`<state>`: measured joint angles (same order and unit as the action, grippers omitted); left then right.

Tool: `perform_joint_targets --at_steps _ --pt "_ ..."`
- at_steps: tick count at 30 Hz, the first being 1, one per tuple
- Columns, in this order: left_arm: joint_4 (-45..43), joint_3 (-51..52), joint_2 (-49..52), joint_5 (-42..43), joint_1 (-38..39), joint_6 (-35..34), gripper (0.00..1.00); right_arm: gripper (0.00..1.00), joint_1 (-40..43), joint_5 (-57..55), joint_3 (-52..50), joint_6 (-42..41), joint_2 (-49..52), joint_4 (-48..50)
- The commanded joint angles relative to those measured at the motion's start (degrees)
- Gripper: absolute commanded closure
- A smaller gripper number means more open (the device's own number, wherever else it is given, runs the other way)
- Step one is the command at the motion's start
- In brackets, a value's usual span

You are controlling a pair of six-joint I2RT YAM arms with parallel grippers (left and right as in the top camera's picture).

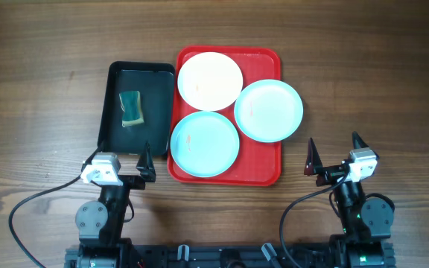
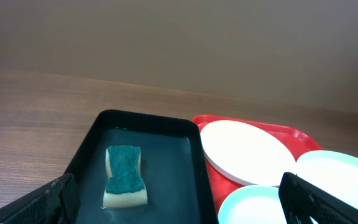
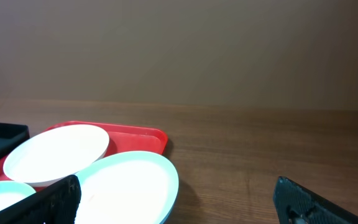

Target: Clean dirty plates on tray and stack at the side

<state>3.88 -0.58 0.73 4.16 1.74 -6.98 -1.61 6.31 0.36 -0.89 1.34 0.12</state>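
Observation:
The red tray holds three plates. A white plate lies at its far left. A light blue plate overhangs the tray's right rim. Another light blue plate lies at the near left. Faint orange smears show on them. My left gripper is open and empty, near the table's front, just in front of the black tray. My right gripper is open and empty, to the right of the red tray. In the left wrist view the white plate and red tray show; in the right wrist view the blue plate is close.
A black tray with a green sponge stands left of the red tray; the sponge lies just ahead of the left fingers. Bare wooden table lies to the right and far left.

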Motion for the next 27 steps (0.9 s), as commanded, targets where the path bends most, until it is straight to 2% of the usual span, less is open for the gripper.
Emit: perform_joint_targets --at_steps 1,5,7,8,11,14,20,23,27 --pt "0.31 0.26 -0.31 -0.79 -0.48 -0.79 0.0 0.0 0.31 -0.74 -0.07 -0.66 0.33 0.24" --pt "-0.15 0.26 -0.31 -0.72 -0.48 -0.81 0.0 0.0 0.31 -2.03 -0.07 0.98 0.33 1.99" --pt "0.07 0.26 -0.31 1.9 -0.48 -1.44 0.0 0.0 0.31 0.5 -0.07 -1.11 0.33 1.62" --pt "-0.04 0.26 -0.31 3.43 -0.48 -2.84 0.0 0.0 0.31 2.89 -0.07 -3.26 0.33 0.98" --pt "-0.57 0.26 -0.31 6.73 -0.48 -13.49 0.0 0.0 0.31 8.59 -0.07 -13.46 0.33 1.09" --pt "-0.52 0.26 -0.31 6.67 -0.48 -15.13 0.0 0.0 0.31 9.64 -0.07 -21.53 0.33 1.38" --pt "-0.46 0.26 -0.31 6.82 -0.48 -16.26 0.0 0.0 0.31 11.52 -0.07 -22.1 0.33 1.33" --pt "-0.59 0.17 -0.31 7.41 -0.48 -16.24 0.0 0.0 0.31 15.06 0.22 -18.49 0.33 1.44" --pt "1.55 -2.01 -0.17 8.94 -0.48 -16.24 0.0 0.0 0.31 14.99 3.63 -18.58 0.55 -1.36"
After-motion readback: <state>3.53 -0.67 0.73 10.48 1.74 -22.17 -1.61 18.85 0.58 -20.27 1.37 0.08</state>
